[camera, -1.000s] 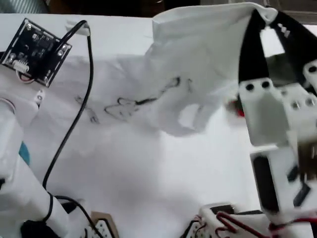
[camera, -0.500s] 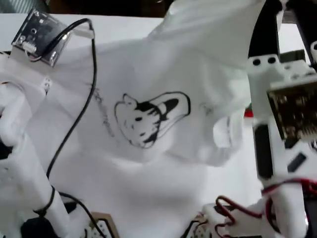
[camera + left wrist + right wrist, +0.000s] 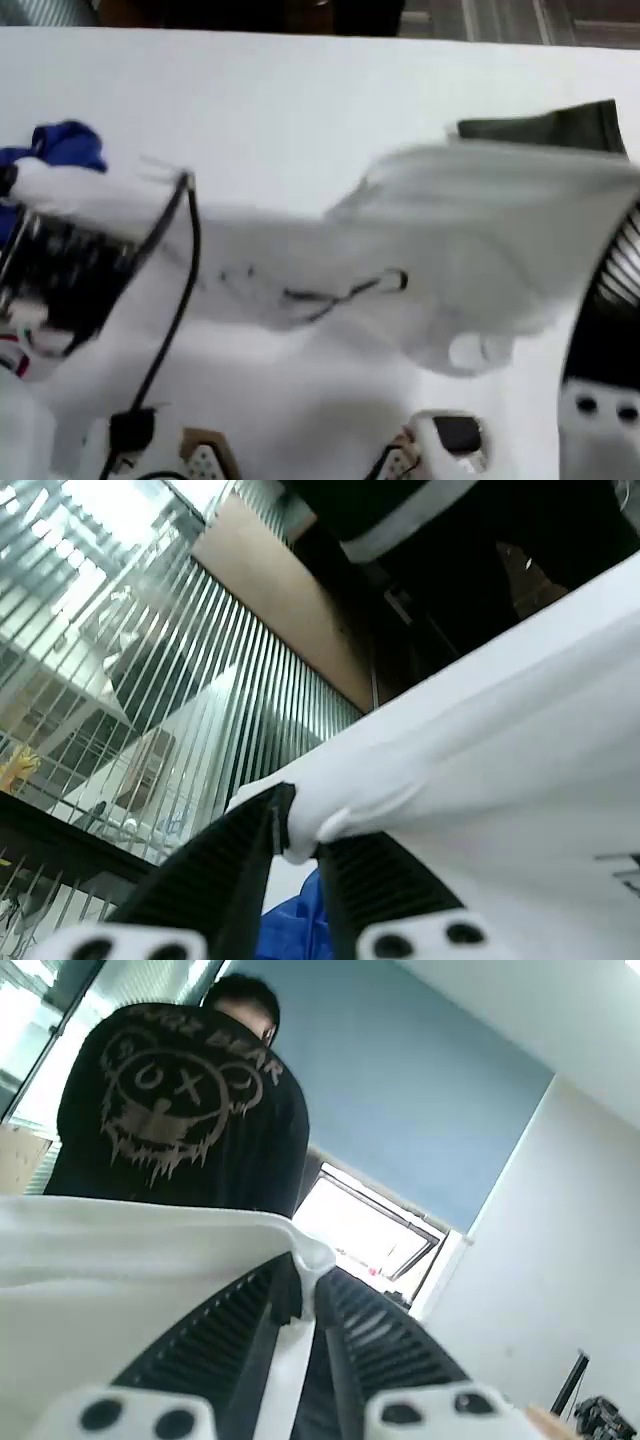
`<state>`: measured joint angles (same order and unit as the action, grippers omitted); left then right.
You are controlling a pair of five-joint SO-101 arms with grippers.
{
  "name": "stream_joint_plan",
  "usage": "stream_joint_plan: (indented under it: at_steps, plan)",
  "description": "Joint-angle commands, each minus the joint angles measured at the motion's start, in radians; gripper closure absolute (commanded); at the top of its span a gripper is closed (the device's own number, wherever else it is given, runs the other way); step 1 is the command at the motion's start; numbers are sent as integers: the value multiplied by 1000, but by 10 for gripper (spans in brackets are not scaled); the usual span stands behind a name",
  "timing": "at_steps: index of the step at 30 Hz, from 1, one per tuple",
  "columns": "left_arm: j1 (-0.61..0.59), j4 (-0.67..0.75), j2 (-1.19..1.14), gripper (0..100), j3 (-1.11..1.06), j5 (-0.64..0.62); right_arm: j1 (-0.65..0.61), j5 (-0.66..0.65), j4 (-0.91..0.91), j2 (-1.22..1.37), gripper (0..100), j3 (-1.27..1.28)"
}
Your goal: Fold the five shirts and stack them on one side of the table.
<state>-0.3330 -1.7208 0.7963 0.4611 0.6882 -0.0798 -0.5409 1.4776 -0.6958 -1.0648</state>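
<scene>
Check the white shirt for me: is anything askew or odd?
Nothing looks damaged. The white shirt hangs stretched between the left gripper and right gripper, each pinching an edge, but it is bunched and twisted mid-span, so its printed drawing is creased. A blue cloth lies crumpled at far left.

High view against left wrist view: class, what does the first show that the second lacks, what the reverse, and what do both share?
High view: a dark green shirt and a black cable. Left wrist view: the left gripper pinching a fold at the edge of the white shirt, with window blinds behind. Both: the white shirt and a blue cloth.
</scene>
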Motion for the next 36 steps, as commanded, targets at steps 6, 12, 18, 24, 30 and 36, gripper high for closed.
stream_joint_plan:
  at_steps: [6,12,18,24,30,36]
  plan:
    - [2,54,-3,976,-76,-8,12,-3,-54,77,978,84]
    - [8,345,-5,976,-417,-9,-28,-3,-216,285,978,333]
    - [8,684,-117,976,-699,-9,-68,-3,-369,510,978,483]
    - [8,847,-422,976,-588,-78,-64,-3,-515,748,978,488]
    - [8,832,-749,976,-335,-86,-68,-5,-605,865,978,491]
    - [23,678,-991,976,-191,-81,-64,-5,-530,970,978,497]
